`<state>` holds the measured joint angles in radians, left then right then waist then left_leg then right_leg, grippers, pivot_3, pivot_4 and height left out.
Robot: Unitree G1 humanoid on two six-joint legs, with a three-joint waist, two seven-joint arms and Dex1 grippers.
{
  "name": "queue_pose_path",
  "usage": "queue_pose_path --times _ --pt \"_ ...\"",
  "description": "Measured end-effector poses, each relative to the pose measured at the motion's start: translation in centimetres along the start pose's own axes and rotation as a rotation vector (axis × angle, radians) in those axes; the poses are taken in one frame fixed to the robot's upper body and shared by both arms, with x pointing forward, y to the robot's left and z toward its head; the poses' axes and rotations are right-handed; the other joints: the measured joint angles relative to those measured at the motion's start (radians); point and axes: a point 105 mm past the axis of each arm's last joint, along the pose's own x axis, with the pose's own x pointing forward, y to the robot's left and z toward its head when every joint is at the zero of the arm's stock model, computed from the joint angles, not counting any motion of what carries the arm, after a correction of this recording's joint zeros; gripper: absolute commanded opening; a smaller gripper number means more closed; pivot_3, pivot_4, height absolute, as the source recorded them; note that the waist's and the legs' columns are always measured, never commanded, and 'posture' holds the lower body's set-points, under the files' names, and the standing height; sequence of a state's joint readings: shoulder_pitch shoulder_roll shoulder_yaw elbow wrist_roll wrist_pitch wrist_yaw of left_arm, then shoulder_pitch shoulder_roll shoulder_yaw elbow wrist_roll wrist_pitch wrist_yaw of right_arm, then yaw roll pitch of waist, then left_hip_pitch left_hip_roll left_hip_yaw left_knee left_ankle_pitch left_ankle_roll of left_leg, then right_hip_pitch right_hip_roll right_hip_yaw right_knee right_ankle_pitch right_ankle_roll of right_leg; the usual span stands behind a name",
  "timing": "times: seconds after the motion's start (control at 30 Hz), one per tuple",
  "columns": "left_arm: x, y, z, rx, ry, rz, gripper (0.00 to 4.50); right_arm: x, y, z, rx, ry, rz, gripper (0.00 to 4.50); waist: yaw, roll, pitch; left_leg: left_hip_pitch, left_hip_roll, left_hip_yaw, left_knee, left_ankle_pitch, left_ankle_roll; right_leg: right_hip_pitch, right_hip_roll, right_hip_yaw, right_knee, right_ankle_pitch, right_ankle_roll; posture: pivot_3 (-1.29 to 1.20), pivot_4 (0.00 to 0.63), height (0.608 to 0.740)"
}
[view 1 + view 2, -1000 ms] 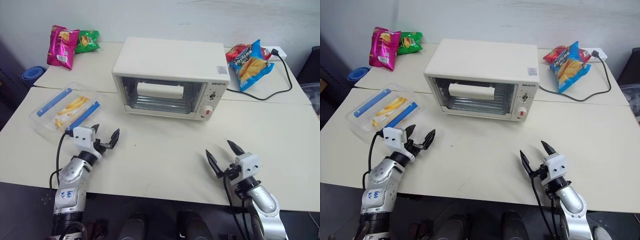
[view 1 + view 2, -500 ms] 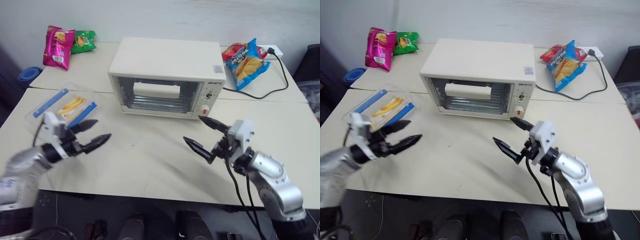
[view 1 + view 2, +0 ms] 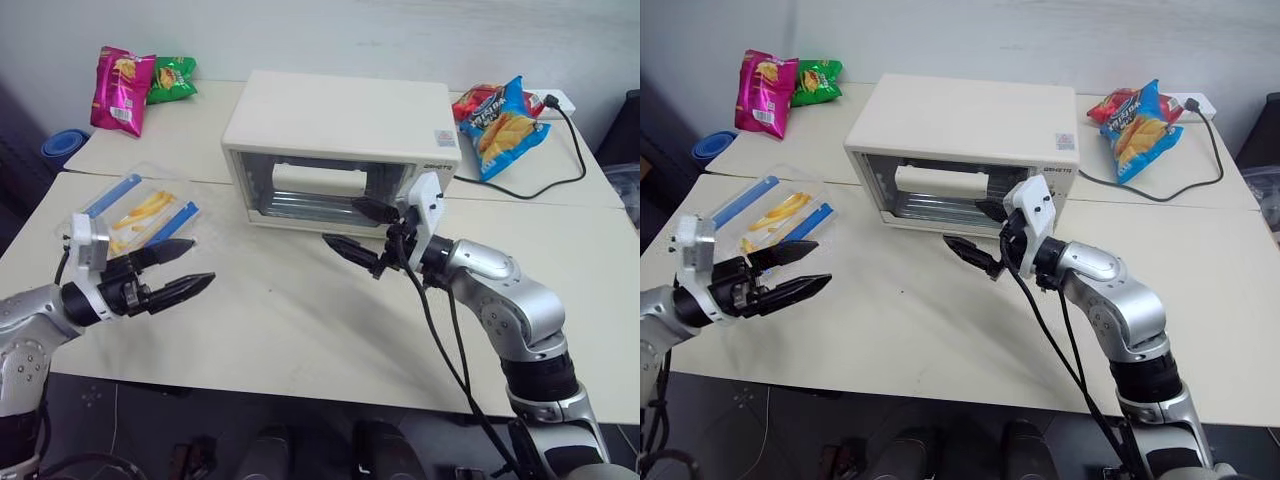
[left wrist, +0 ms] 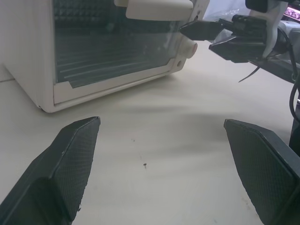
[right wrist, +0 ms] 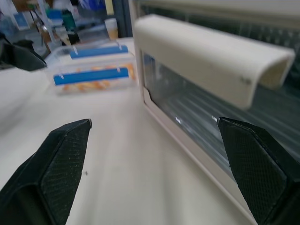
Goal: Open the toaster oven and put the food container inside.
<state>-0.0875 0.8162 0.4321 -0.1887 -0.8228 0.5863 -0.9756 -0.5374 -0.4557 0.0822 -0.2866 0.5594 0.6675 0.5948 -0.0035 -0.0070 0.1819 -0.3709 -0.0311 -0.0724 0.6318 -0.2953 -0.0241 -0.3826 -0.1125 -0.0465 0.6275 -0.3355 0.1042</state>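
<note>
The right gripper hangs wide open before the toaster oven – missing the bar handle could shove it farther off. The left gripper, also wide, waits near the food container.

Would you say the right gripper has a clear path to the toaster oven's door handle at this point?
Probably yes: the right gripper is open just in front of the handle on the toaster oven, with nothing between them.

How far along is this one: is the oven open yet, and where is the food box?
Nothing is done yet. The oven has its glass door shut. In hand: the right hand, open, sits in front of the door below the white handle, not touching it. The left hand is open and empty beside the food box on the table. Left: open the door, put the box inside.
</note>
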Motion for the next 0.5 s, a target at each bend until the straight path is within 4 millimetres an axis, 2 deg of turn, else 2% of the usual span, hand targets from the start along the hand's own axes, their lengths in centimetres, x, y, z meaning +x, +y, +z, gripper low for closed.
queue_pose_path --times 0.17,0.27,0.37,0.5 --pt "0.2 0.1 0.2 0.011 -0.017 0.009 4.5 0.0 -0.5 -0.2 0.003 0.02 -0.005 4.48 -0.002 0.0 0.0 0.0 0.0 0.001 0.0 0.0 0.0 -0.001 0.001 0.001 0.001 0.0 0.0 0.0 0.15 0.74" --pt "0.4 0.2 0.7 0.032 -0.032 0.006 4.5 0.5 -1.0 0.7 -0.012 -0.022 -0.015 4.48 -0.004 0.0 0.0 0.0 0.001 0.002 -0.001 0.0 0.0 -0.003 0.001 0.002 0.002 0.0 0.0 0.0 0.15 0.74" --pt "0.6 0.1 0.9 0.039 -0.039 0.0 4.5 1.0 -0.6 1.6 -0.034 -0.072 0.008 4.48 -0.003 0.0 0.0 -0.002 0.001 0.003 -0.001 0.0 0.0 -0.005 0.002 0.002 0.002 0.0 0.0 0.0 0.15 0.74" --pt "0.6 0.1 0.9 0.037 -0.038 -0.001 4.5 0.9 -0.4 1.8 -0.084 -0.091 0.016 4.48 -0.002 0.0 0.0 -0.004 0.0 0.004 0.0 0.0 0.0 -0.007 0.002 0.003 0.003 0.0 0.0 0.0 0.15 0.74"
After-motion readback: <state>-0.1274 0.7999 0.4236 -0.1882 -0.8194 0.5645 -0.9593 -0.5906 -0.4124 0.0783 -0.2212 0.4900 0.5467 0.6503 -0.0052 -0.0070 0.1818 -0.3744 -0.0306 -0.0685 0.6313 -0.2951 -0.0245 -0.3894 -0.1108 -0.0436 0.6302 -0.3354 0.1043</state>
